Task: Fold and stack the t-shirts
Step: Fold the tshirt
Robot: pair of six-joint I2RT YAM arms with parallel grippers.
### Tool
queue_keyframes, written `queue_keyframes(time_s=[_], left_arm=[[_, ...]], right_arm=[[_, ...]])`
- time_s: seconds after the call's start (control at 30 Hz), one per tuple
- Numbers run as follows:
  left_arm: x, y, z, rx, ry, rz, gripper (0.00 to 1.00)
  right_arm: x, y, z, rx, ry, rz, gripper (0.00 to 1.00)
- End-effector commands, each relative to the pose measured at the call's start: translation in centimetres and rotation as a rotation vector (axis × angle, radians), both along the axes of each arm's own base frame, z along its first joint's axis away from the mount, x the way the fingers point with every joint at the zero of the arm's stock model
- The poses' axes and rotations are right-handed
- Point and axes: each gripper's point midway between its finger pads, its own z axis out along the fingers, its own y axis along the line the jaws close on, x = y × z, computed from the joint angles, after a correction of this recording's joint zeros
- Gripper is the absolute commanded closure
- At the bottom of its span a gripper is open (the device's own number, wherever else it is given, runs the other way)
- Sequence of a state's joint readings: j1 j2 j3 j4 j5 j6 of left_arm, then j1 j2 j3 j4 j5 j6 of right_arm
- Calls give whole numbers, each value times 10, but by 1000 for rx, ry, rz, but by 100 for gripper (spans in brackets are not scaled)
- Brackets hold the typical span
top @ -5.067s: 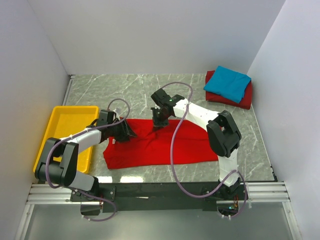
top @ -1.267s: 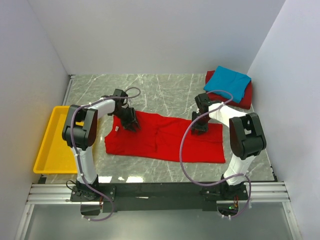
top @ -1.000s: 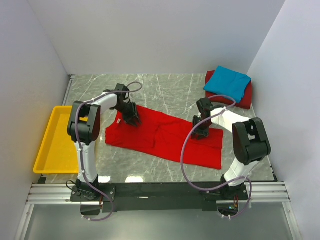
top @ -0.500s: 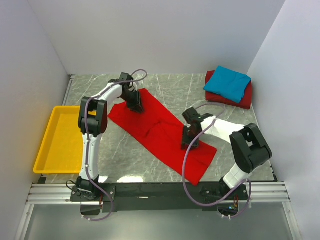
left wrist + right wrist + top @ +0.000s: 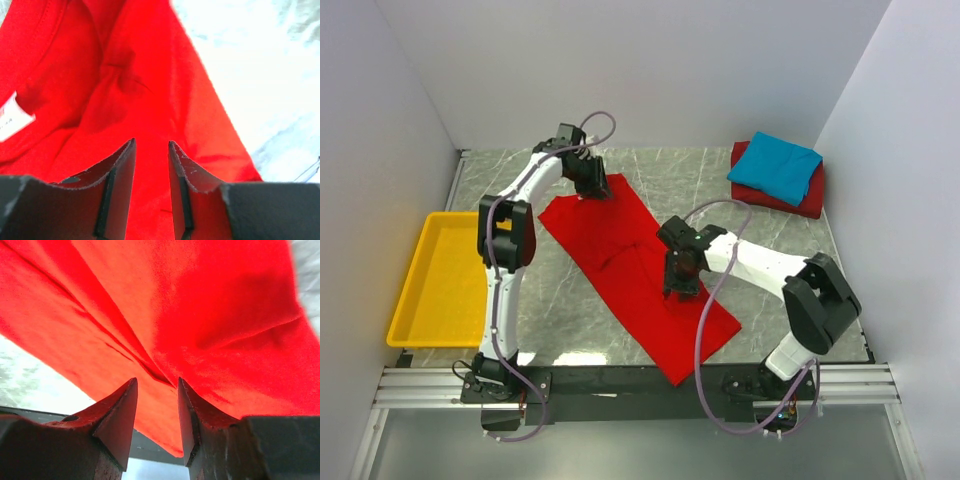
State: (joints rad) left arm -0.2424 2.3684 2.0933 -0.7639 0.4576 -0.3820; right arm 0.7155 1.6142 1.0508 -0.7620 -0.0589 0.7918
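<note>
The bright red t-shirt (image 5: 635, 270) lies flat in a long diagonal strip from the far left to the near edge. My left gripper (image 5: 592, 186) is at its far corner and my right gripper (image 5: 677, 286) is on its middle. In the left wrist view the gripper (image 5: 151, 142) has its jaws narrowly apart with red cloth (image 5: 150, 75) between them; the white neck label (image 5: 12, 120) shows at the left. In the right wrist view the gripper (image 5: 157, 380) has its jaws part open over the red cloth (image 5: 210, 315). The turquoise-blue t-shirt (image 5: 775, 165) lies folded on the folded darker red t-shirt (image 5: 810, 203).
A yellow plastic tray (image 5: 440, 270) stands at the left of the marble table (image 5: 680, 185). White walls close in the left, back and right. The folded pile sits at the far right corner. The shirt's near corner reaches the table's front edge (image 5: 620, 357).
Both grippers have swung the bright red shirt round from lying across the table to lying diagonally. The left gripper moved to the far side, the right gripper came left and nearer.
</note>
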Motion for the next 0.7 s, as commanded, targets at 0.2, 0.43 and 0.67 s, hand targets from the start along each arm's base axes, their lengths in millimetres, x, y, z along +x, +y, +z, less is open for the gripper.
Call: queue_keyframes(time_s=[0.2, 0.43, 0.67], left_arm=[[-48, 0, 76, -118, -54, 32, 62], [-104, 14, 20, -93, 86, 78, 62], [-113, 18, -19, -67, 163, 96, 64]], right_arm=[[-1, -11, 11, 56, -142, 63, 55], [-24, -12, -14, 120, -130, 74, 55], [-36, -12, -28, 103, -94, 98, 55]])
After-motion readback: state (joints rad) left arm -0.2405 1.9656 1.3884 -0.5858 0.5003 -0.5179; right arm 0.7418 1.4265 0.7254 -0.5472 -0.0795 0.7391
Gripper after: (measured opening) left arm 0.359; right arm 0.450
